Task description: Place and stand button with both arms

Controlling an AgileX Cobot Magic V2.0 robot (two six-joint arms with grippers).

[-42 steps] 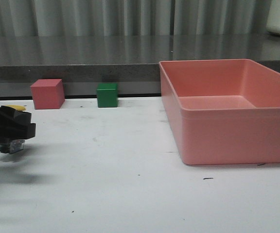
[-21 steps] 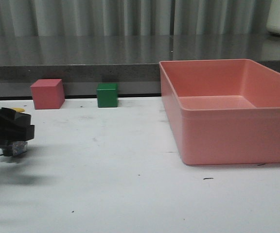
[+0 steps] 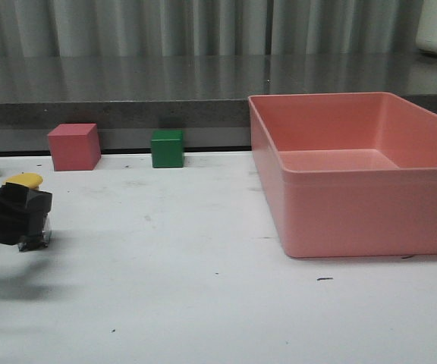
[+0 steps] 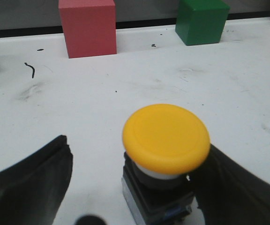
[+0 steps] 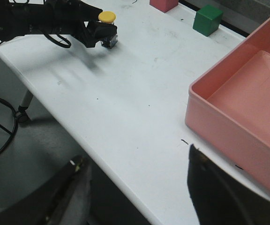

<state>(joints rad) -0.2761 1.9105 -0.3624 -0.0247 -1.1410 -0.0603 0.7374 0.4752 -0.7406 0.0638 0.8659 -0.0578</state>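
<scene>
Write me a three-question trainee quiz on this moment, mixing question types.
1. True or false: the button stands with its yellow cap up on the table.
2. Which cube sits nearer the pink bin: A) the pink cube B) the green cube?
3. Fill in: the right end effector is open and holds ____.

Key: 1 true. 2 B. 3 nothing. In the left wrist view, the left end effector has a finger on each side of the button; a gap shows on one side, while contact on the other cannot be told.
</scene>
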